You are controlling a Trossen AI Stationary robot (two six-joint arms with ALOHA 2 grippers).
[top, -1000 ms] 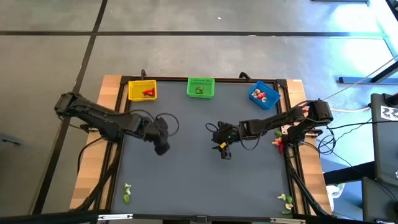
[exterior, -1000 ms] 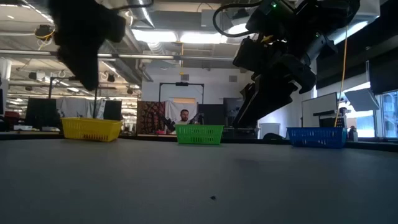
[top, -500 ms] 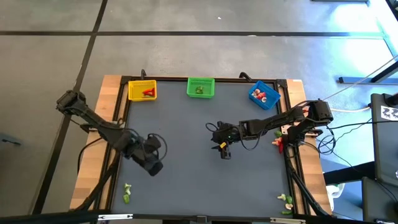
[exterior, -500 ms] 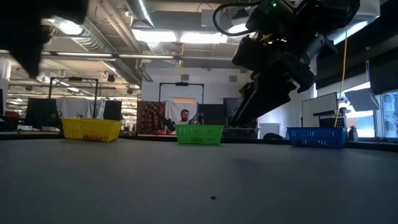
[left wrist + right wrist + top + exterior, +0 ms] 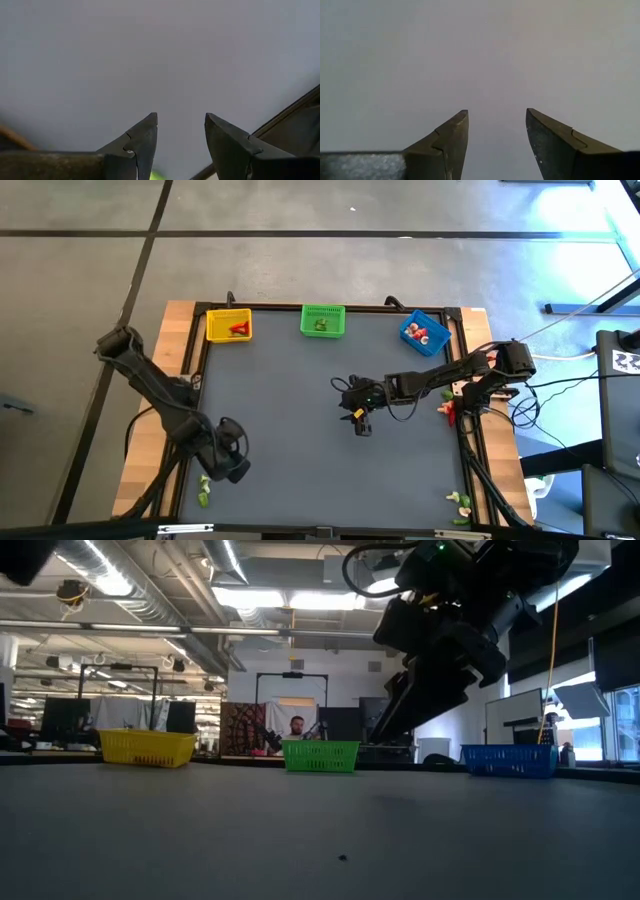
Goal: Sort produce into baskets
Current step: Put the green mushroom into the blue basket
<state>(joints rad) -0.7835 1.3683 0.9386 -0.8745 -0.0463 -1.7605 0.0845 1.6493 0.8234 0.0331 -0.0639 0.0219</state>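
Observation:
Three baskets stand along the table's far edge: yellow [image 5: 229,326] with a red piece, green [image 5: 322,321] with a green piece, blue [image 5: 425,332] with red and pale pieces. Green pieces [image 5: 204,489] lie at the near left corner, pale and green ones [image 5: 460,503] at the near right corner, red ones [image 5: 447,409] by the right edge. My left gripper [image 5: 232,468] is open and empty, just right of the near-left green pieces; a green bit [image 5: 157,175] shows between its fingers [image 5: 180,122]. My right gripper [image 5: 361,426] is open and empty over the table's middle [image 5: 497,117].
The grey table top has a wooden frame [image 5: 152,450] at left and right. Cables [image 5: 540,395] hang off the right side. In the low view a person [image 5: 296,727] shows far behind the green basket [image 5: 320,756].
My left gripper has swung from left of the table's middle toward the near left corner, ending beside the green pieces there. It has gone out of the low view. My right arm has kept still.

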